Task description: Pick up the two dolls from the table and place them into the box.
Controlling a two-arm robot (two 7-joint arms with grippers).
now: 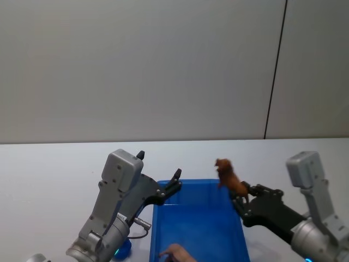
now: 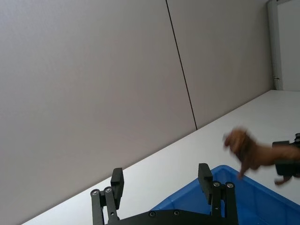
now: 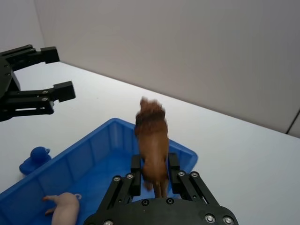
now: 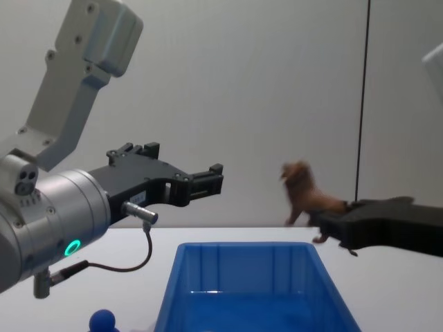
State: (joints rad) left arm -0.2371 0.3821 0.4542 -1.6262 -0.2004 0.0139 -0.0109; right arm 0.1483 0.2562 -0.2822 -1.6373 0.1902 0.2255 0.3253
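Observation:
My right gripper [image 1: 240,192] is opening on the rear of the brown lion doll [image 1: 226,174], letting it go in the air over the far right rim of the blue box [image 1: 163,229]. In the right wrist view the lion [image 3: 152,138] stands up between the fingers [image 3: 136,171]. My left gripper [image 1: 173,183] hovers open and empty above the box's far left corner. The dark-blue doll [image 3: 35,159] with its round top stands on the table just left of the box, also seen as the blue doll [image 4: 102,320] low in the chest view.
A pale pink figure [image 3: 63,211] lies inside the box near its front. White tabletop [image 1: 54,169] stretches to the left and behind the box, up to a grey wall [image 1: 163,65].

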